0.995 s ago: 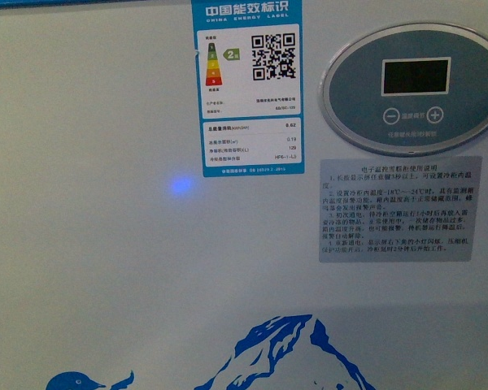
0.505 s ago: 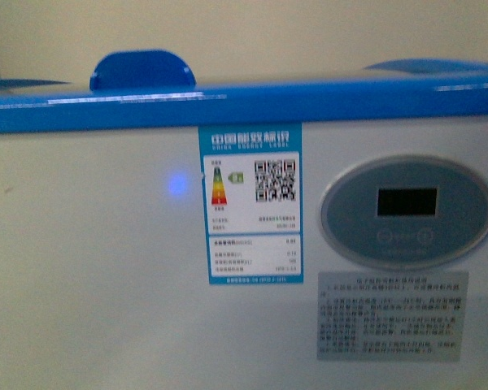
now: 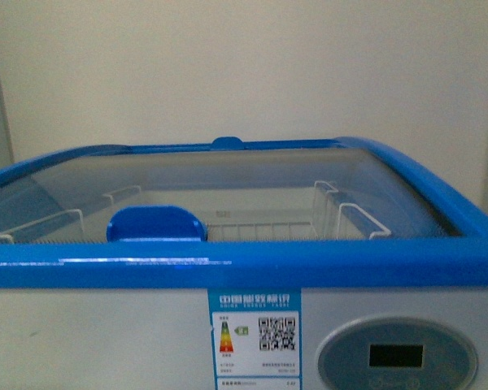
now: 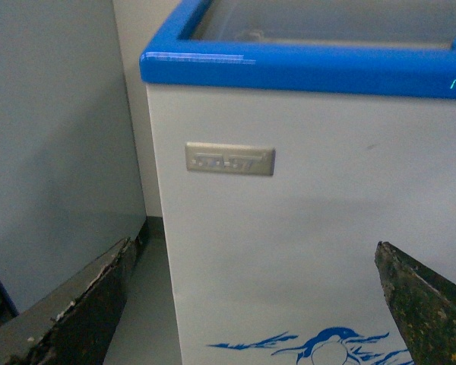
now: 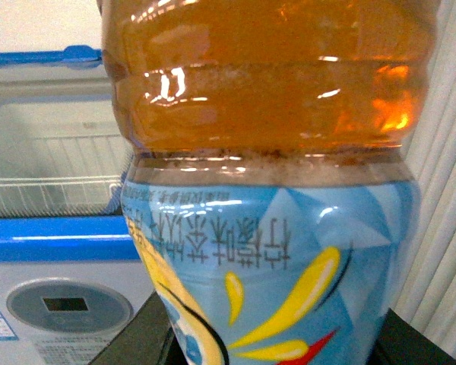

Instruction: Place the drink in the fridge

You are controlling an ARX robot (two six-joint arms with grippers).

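— Where is the drink (image 5: pixel 266 190)?

— In the right claw (image 5: pixel 273 346). The bottle fills the right wrist view: amber liquid in the ribbed part, then a light-blue label with yellow shapes and dark print. Dark fingers (image 5: pixel 125 338) show on either side of the labelled part, closed against it.

— Is it inside the fridge (image 3: pixel 244 264)?

— No, it is outside, in front of it. Behind the bottle you can see the blue rim and the oval display.

— How does the fridge look from the front?

— Its blue rim runs across the middle of the frame. The glass lid (image 3: pixel 228 175) lies over the top, with the blue handle (image 3: pixel 156 224) left of centre on the near edge. White wire baskets (image 3: pixel 342 213) show through the glass. At bottom centre is an energy label (image 3: pixel 254 341), and at lower right the grey display (image 3: pixel 396 356). A pale wall (image 3: pixel 244 73) fills the upper half.

— And the left claw (image 4: pixel 251 243)?

— Spread wide, with nothing between its two dark fingers. It faces the fridge's white front, where a small grey plate (image 4: pixel 229 160) and a blue swirling picture (image 4: pixel 330 350) show. A grey cabinet (image 4: pixel 53 137) stands just beside the fridge.
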